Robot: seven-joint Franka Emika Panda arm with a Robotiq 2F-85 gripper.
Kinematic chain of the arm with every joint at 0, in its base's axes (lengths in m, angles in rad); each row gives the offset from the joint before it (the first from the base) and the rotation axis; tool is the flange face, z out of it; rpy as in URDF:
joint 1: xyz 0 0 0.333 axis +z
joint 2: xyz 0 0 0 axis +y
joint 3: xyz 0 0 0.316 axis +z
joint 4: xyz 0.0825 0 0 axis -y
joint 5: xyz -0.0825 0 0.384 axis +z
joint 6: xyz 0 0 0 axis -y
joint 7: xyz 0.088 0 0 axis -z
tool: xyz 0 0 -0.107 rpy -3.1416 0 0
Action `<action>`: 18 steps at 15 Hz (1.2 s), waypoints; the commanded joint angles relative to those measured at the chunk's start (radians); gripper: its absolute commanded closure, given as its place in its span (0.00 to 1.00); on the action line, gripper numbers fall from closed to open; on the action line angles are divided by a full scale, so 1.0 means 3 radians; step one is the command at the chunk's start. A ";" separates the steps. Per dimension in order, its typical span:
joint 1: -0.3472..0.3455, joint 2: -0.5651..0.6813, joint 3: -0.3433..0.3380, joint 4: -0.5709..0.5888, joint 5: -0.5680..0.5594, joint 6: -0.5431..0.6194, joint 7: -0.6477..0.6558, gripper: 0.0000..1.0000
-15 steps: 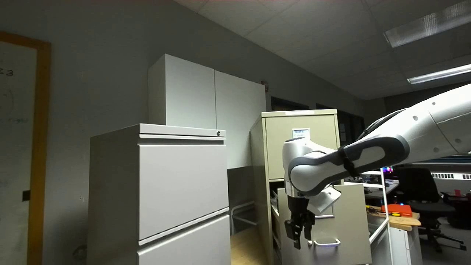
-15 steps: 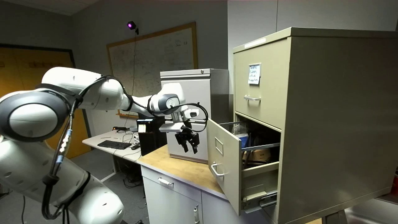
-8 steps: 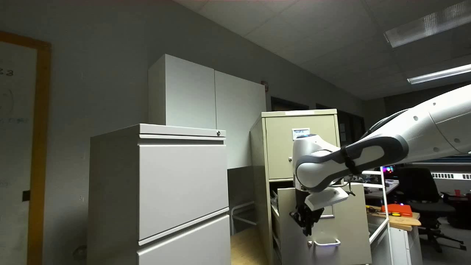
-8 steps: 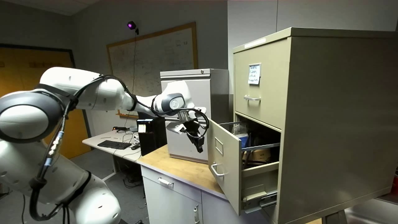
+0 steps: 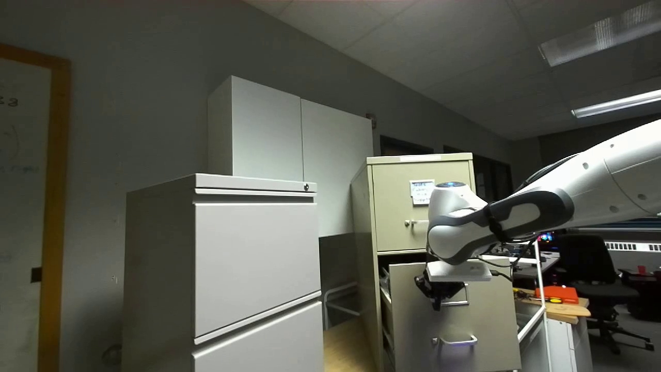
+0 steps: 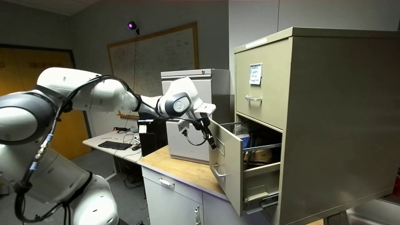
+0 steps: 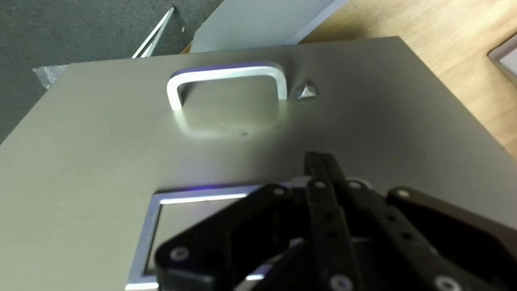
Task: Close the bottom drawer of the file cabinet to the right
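Note:
The beige file cabinet (image 6: 337, 109) shows in both exterior views, its upper drawer (image 5: 392, 206) flush and labelled. Its bottom drawer (image 6: 231, 184) is pulled well out, with a blue item and a box visible inside. My gripper (image 6: 213, 145) points forward and down at the drawer's flat front, beside its label frame (image 6: 220, 147) and above its pull (image 5: 459, 341). In the wrist view, the fingertips of the gripper (image 7: 322, 155) are pressed together with nothing between them, before the drawer front (image 7: 101, 141). Whether the tips touch the metal I cannot tell.
A light-grey cabinet (image 5: 258, 258) stands on the wooden counter (image 6: 175, 165) beside the file cabinet. Behind it is a white cupboard (image 5: 335, 155). A desk with a keyboard (image 6: 115, 145) lies farther off, and a white metal frame (image 5: 541, 289) rises near the drawer.
The gripper has gone from open to shut. It has swung from pointing down to tilting toward the drawer front and come closer, slightly higher. The drawer has stayed where it was.

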 commanded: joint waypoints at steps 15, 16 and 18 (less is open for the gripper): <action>-0.0728 0.1033 0.0822 0.0837 -0.1513 0.0765 0.2793 1.00; -0.0787 0.1126 0.0887 0.0930 -0.1692 0.0733 0.2987 1.00; -0.0592 0.1305 0.0755 0.1126 -0.2145 0.0574 0.3444 1.00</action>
